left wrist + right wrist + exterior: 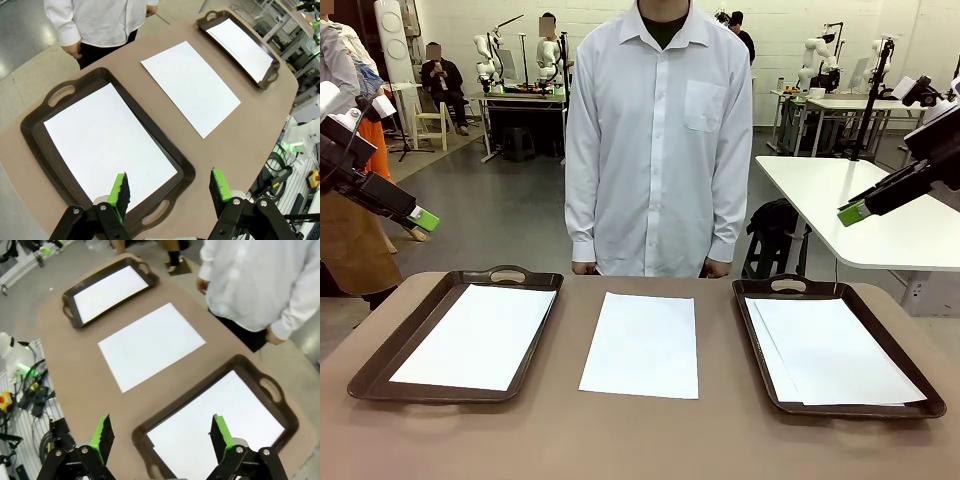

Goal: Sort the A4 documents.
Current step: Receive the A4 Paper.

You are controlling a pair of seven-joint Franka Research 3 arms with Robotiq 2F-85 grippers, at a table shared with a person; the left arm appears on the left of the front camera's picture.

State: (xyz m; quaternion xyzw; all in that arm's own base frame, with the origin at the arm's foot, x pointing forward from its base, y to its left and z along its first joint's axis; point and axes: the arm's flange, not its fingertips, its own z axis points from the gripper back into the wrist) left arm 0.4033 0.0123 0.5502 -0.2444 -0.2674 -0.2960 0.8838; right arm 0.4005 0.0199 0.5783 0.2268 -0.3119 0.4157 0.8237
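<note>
A single sheet (pixel 641 345) lies flat on the bare table (pixel 650 440), squarely between two dark brown handled trays, and I take that sheet as the landmark. To its left, well apart, the left tray (pixel 380 360) holds one white sheet (pixel 477 335) lying inside its rim. To its right, the right tray (pixel 910 375) holds what looks like a small stack of sheets (pixel 835 350), their edges slightly fanned. My guess is that the trays are the sorting destinations and the middle sheet is the one waiting to be assigned, set within reach of either arm. The person (pixel 660 140) stands just beyond the sheet's far edge, hands down at the table's rim, not touching any paper.

The left gripper (pixel 425 220) hangs high above and to the left of the middle sheet, over the outer side of the left tray; in its wrist view its green pads (pixel 120 190) stand spread with nothing between them. The right gripper (pixel 853 211) hovers high to the sheet's right, above the right tray, angled down and inward; its wrist view shows its pads (pixel 102 435) likewise wide apart and empty.
</note>
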